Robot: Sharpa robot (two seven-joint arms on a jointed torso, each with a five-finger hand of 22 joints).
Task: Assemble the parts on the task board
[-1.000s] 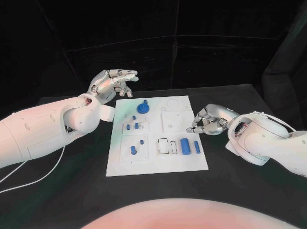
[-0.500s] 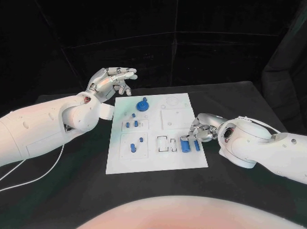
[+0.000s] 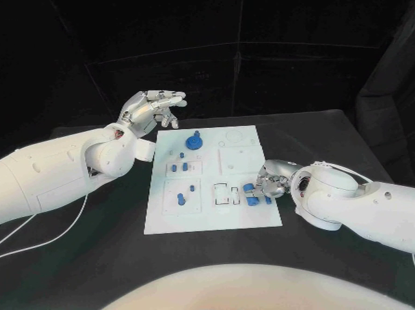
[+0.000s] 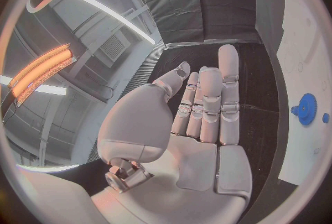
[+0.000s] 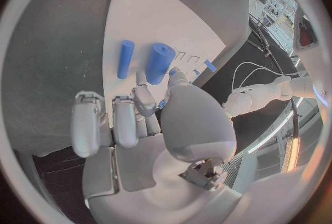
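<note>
Black surface [image 3: 95, 258] holds the task board [image 3: 217, 216]; right hand [image 3: 268, 184] has dropped onto the blue cylinders [image 5: 159, 62], fingers apart, grasp pending; left hand [image 3: 151, 111] hovers, fingers loosely spread.

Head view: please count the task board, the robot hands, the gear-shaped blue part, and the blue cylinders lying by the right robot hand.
Task board: 1
Robot hands: 2, left and right
Gear-shaped blue part: 1
Blue cylinders: 2, thick and thin
Total: 6

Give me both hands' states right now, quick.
Left hand: open, raised beyond the white task board, holding nothing.
Right hand: lowered at the thick blue cylinder; whether it grips anything cannot be told.
</note>
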